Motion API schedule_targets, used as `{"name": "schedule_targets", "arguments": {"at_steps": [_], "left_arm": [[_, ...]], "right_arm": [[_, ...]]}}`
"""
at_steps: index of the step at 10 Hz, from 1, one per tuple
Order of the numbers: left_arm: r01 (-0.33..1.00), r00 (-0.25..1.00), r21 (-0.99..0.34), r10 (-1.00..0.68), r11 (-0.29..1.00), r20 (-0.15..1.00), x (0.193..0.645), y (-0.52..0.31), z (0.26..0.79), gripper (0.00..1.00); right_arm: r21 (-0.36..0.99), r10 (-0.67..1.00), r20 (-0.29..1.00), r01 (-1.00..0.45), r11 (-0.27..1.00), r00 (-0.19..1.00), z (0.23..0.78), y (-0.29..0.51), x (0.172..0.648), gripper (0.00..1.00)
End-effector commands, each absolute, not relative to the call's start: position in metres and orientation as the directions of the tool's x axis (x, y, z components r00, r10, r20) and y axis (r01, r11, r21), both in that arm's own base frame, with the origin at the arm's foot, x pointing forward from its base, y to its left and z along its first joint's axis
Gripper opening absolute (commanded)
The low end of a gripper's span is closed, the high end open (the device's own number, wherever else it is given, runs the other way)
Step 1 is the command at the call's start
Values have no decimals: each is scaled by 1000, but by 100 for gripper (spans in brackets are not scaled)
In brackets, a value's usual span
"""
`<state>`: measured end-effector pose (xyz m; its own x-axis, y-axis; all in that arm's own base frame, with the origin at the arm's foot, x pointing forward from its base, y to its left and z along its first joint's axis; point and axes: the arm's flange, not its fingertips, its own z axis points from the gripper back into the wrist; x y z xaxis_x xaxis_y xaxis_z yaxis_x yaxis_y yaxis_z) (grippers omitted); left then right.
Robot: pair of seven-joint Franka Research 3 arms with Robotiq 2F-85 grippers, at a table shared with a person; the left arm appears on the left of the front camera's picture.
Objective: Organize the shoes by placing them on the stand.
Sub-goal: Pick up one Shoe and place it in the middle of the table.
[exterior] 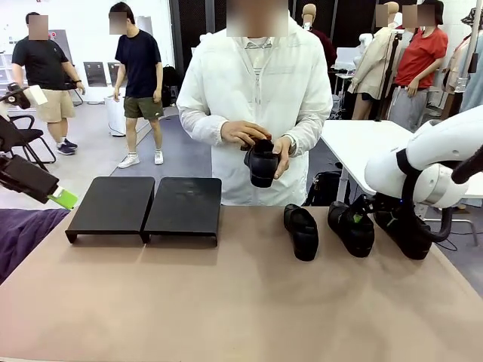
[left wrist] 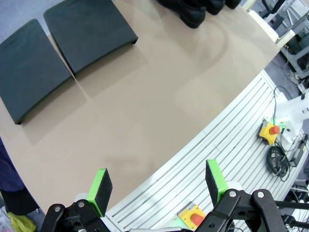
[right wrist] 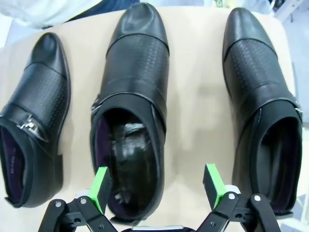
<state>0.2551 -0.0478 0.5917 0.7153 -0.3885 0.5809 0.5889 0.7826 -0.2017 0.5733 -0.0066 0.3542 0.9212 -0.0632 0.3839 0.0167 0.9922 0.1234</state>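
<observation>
I take the table as the work surface and give every position from the stand.

The person is at the far edge, behind and just right of the stand, holding one shoe in both hands above the table. I judge this to be an inspection or a coming handover, not a placement.

The stand sits on the far-left part of the table. Its two panels lie flat and side by side, which I judge leaves both tops open to approach from above.

The other three shoes lie in a row well to the right of the stand.

The right gripper hangs over the middle shoe of that row. Its jaws are spread either side of the heel opening and pinch nothing.

The left gripper hovers raised, left of the stand, jaws spread and empty.

Contents: the stand carries no shoe. The shoe interiors seen from the right wrist are empty.
</observation>
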Motion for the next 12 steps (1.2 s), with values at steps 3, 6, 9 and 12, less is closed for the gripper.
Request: {"name": "schedule_targets", "arguments": {"at_steps": [3, 6, 9, 12], "left_arm": [[600, 705, -204, -390, 774, 592, 257, -46, 592, 100], [600, 705, -204, -390, 774, 592, 257, -46, 592, 100], [600, 705, -204, -390, 774, 592, 257, -46, 592, 100], [600, 705, -204, -390, 774, 592, 257, -46, 592, 100]], "right_arm": [[115, -86, 382, 45, 992, 920, 336, -8, 586, 100], [130, -81, 384, 33, 991, 920, 334, -7, 587, 0], [129, -81, 390, 33, 991, 917, 334, -7, 585, 0], [131, -63, 401, 11, 991, 914, 344, -4, 581, 0]]}}
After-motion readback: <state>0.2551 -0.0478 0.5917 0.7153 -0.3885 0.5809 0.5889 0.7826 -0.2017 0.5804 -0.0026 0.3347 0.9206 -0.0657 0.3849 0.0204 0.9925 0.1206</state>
